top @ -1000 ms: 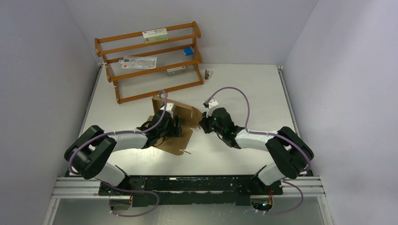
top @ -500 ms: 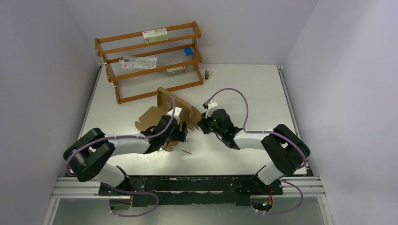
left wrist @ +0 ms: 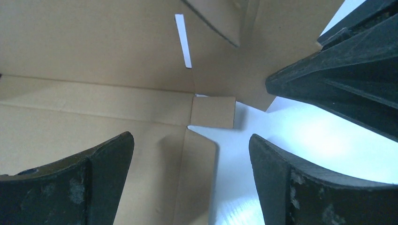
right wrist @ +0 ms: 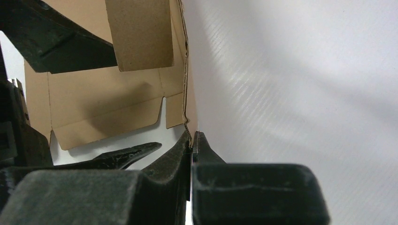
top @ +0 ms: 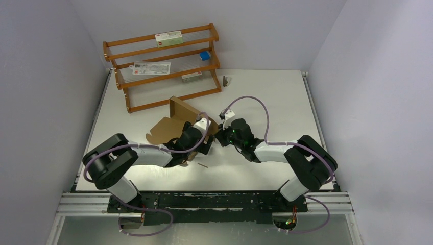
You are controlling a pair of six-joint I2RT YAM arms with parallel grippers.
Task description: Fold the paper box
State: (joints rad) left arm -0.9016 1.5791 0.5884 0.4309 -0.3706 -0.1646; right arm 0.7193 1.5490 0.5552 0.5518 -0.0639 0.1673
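Two arms meet at the paper box (top: 171, 125), half-raised on the table (top: 265, 97) left of centre. Right fingers (right wrist: 206, 150) clamp a wall's edge, likely to steady it; left fingers (left wrist: 108, 159) gape wide over the inner corner, holding nothing.

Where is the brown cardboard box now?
Top view, left of centre: the brown cardboard box lies in front of the wooden rack, right fingers pinching its edge.

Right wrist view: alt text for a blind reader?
The right gripper is shut on the thin edge of one panel of the plain brown cardboard paper box, seen edge-on. A folded flap hangs above, and the white table fills the right side.
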